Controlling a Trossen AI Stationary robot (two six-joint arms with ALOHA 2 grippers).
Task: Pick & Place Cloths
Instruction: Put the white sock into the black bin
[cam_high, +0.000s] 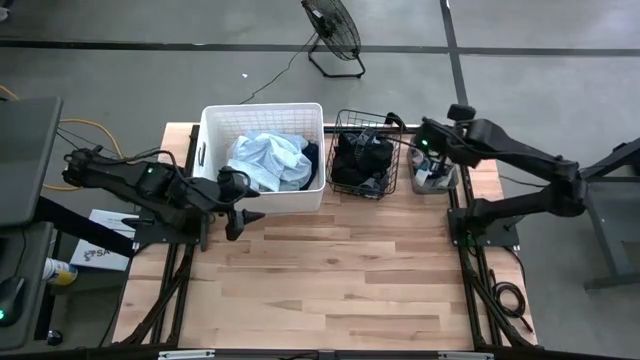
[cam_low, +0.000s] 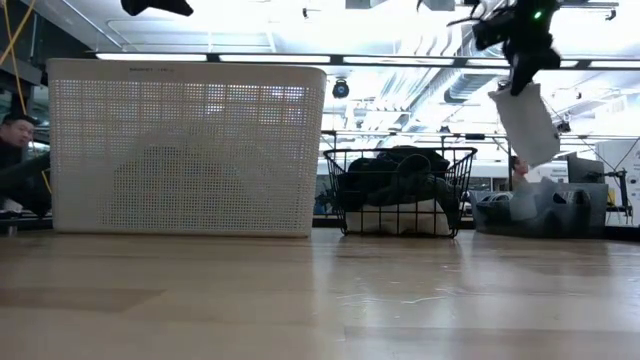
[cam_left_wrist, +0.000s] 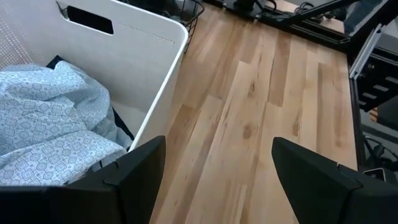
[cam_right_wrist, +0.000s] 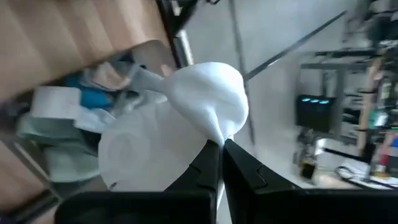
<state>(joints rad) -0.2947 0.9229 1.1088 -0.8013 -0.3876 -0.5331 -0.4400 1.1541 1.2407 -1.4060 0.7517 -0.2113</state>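
My right gripper (cam_low: 519, 78) is raised over a small grey bin (cam_high: 436, 178) at the table's far right and is shut on a white cloth (cam_low: 527, 125). More pale and blue cloths lie in that bin (cam_right_wrist: 74, 118). A light blue patterned cloth (cam_high: 265, 160) and a dark navy one (cam_high: 310, 160) lie in the white tub (cam_high: 262, 110). Dark cloths (cam_high: 362, 160) fill the black wire basket (cam_high: 340, 125). My left gripper (cam_high: 246, 208) hovers open at the tub's near side, over bare table (cam_left_wrist: 214, 174). My right gripper pinches a bunched fold of the white cloth (cam_right_wrist: 214, 127) between its two fingertips (cam_right_wrist: 205, 158), coming from above and pointing down. The cloth is lifted clear and hangs slack below the fingers, its lower end (cam_low: 540, 158) above the grey bin.
The white tub, the wire basket and the grey bin (cam_low: 545, 212) stand in a row along the far edge. The near half of the wooden table (cam_high: 340, 280) is bare. A person (cam_low: 15, 135) sits beyond the table's far left; a floor fan (cam_high: 332, 30) stands behind it.
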